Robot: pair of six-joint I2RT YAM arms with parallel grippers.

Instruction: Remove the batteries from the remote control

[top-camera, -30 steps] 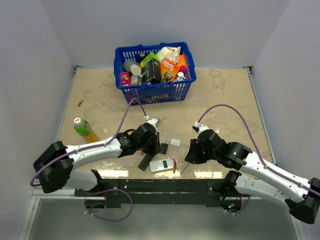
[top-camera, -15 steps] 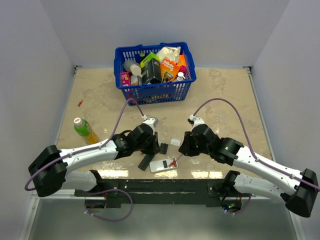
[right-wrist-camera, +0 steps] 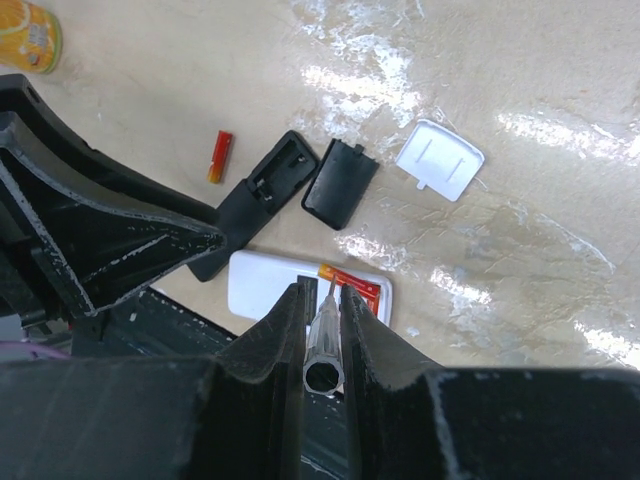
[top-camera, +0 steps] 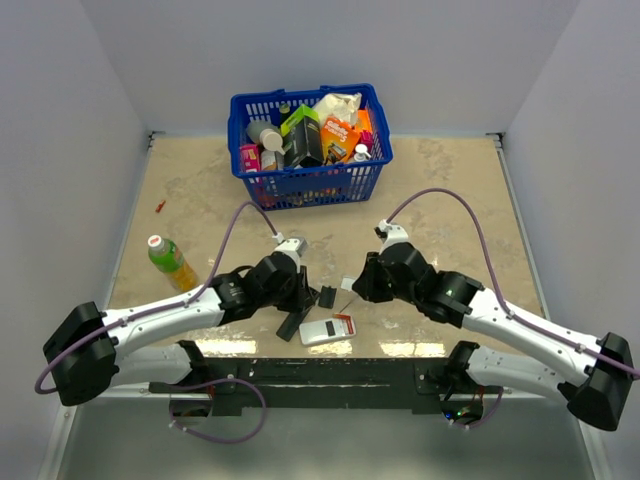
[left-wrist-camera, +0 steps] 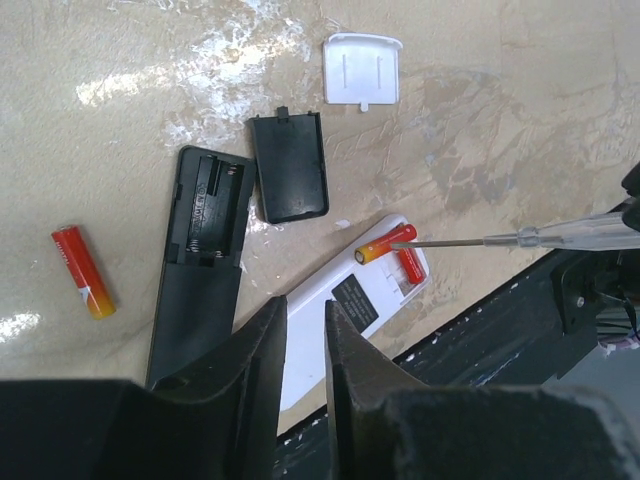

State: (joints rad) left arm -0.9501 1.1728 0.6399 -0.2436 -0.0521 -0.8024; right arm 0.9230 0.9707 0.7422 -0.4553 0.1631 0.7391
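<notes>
While the right tool [right-wrist-camera: 322, 295] is pinching a screwdriver [left-wrist-camera: 520, 238] and the left tool [left-wrist-camera: 305, 315] gaping slightly, the light, slick battery [left-wrist-camera: 378, 249] is likely needing a mid-body pinch.

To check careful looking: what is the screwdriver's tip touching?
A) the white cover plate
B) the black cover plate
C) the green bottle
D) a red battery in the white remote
D: the tip of the screwdriver meets a red battery in the white remote.

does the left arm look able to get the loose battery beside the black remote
Likely yes: the battery lies in the open, nothing over it, and the left gripper is empty.
</notes>
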